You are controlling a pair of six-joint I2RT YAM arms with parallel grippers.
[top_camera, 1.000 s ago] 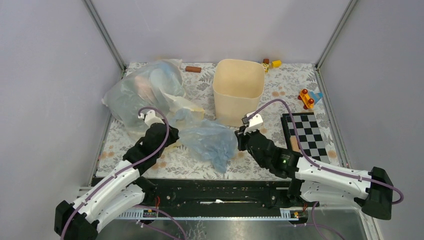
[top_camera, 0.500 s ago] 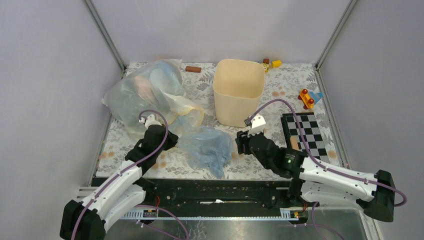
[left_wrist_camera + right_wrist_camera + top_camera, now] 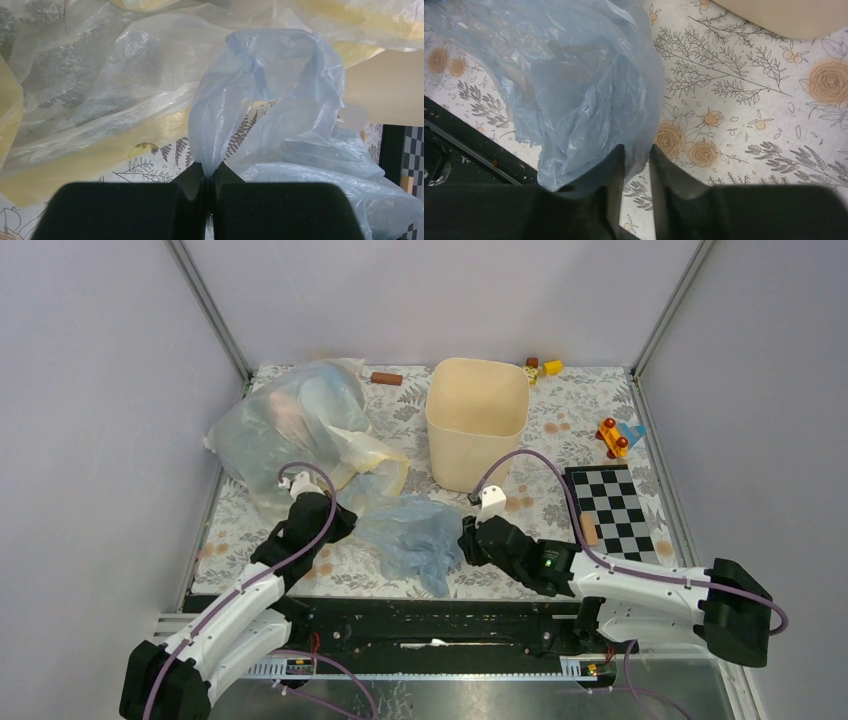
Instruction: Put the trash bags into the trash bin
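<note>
The pale blue trash bag (image 3: 415, 535) lies crumpled on the floral surface (image 3: 560, 430), near the front and just left of the cream trash bin (image 3: 470, 455), which stands upright beyond it. The left claw (image 3: 209, 172) is pinched tight on the bag's left edge. The right claw (image 3: 637, 155) stands narrowly parted at the bag's right edge, with a fold of plastic in the gap. A bulky clear bag (image 3: 290, 420) sits at the far left.
</note>
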